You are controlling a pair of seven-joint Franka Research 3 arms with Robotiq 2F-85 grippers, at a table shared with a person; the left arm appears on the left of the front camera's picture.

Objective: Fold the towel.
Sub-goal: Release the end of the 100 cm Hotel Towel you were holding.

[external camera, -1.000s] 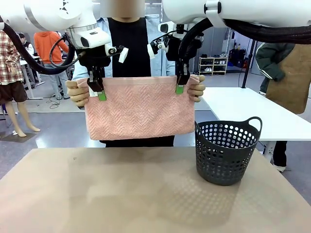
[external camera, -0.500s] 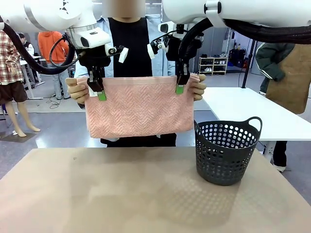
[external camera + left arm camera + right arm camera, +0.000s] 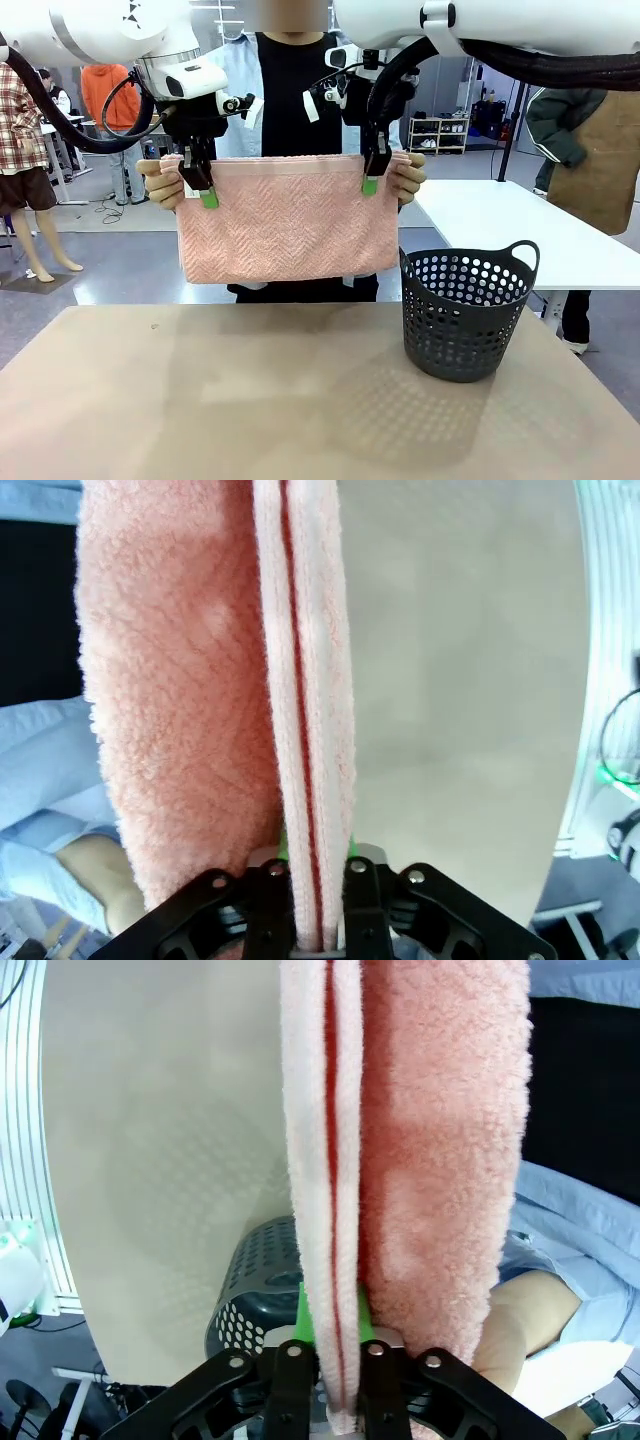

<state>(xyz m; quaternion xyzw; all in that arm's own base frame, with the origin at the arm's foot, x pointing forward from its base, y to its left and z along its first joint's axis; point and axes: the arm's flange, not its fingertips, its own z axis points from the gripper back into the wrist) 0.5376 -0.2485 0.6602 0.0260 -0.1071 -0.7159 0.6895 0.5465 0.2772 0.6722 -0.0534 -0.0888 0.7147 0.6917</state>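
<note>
1. Salmon-pink terry towel with herringbone weave (image 3: 288, 225) hangs doubled in the air, its lower corner near the dark perforated plastic basket (image 3: 465, 315) on the tan table (image 3: 250, 400) — a person's hands (image 3: 160, 185) hold both top corners
2. Left gripper (image 3: 207, 195) and right gripper (image 3: 370, 183) — fingers sit close on either side of the top edge; whether they clamp it cannot be told

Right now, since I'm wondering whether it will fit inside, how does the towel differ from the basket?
The towel is salmon-pink, soft cloth; the basket is dark grey and stiff-looking, with holes all round. The towel hangs in the air, held at its top edge; the basket stands on the table. As held, the towel spreads wider than the basket.
</note>
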